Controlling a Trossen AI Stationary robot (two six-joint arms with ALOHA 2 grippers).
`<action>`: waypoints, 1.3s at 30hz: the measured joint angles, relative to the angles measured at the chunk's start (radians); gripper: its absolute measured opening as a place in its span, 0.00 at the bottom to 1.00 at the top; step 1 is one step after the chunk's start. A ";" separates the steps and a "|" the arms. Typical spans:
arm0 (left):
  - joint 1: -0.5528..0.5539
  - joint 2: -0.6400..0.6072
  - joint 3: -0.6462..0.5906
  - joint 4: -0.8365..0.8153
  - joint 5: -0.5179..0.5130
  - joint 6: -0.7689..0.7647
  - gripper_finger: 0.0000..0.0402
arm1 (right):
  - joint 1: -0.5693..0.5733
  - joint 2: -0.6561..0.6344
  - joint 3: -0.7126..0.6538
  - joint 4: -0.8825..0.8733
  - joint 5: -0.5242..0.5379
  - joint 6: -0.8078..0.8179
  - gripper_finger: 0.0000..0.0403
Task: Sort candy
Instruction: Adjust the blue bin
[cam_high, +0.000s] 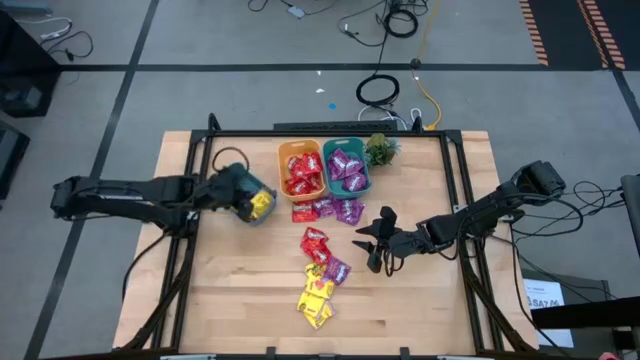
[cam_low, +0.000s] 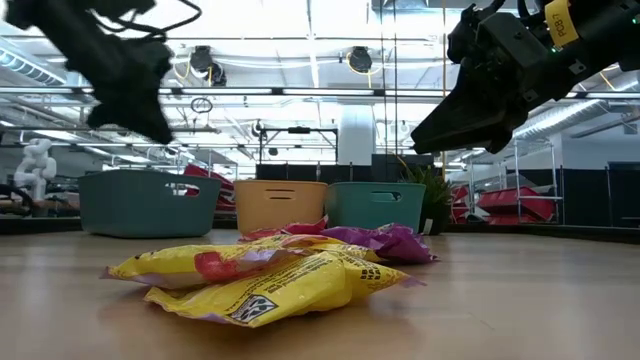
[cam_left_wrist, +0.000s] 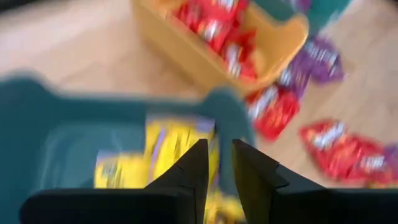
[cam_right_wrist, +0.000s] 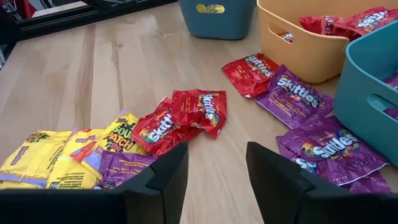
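Two arms reach inward: left gripper (cam_high: 250, 203), fingers nearly together, over teal plastic bin (cam_high: 232, 180) w/ yellow candy packets (cam_high: 261, 204); right gripper (cam_high: 374, 243), fingers apart, beside loose shiny packets (cam_high: 318, 243) mid-table.

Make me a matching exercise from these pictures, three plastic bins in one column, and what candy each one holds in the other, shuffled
Bins:
1. orange plastic bin
2. teal plastic bin beside the small green plant
3. teal plastic bin under the left gripper

Contents:
A. yellow wrapped candy packets
B. red wrapped candy packets
C. purple wrapped candy packets

Pairs: 1-B, 2-C, 3-A
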 joint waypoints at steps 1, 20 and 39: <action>-0.022 -0.017 0.001 -0.048 -0.004 -0.025 0.18 | 0.000 0.000 0.000 0.001 0.000 0.000 0.38; 0.133 -0.043 0.041 -0.319 -0.187 0.128 0.06 | 0.000 0.000 0.000 0.005 0.000 0.004 0.38; 0.600 0.174 0.041 -0.177 0.150 0.305 0.29 | 0.000 0.000 0.000 0.005 0.003 -0.002 0.38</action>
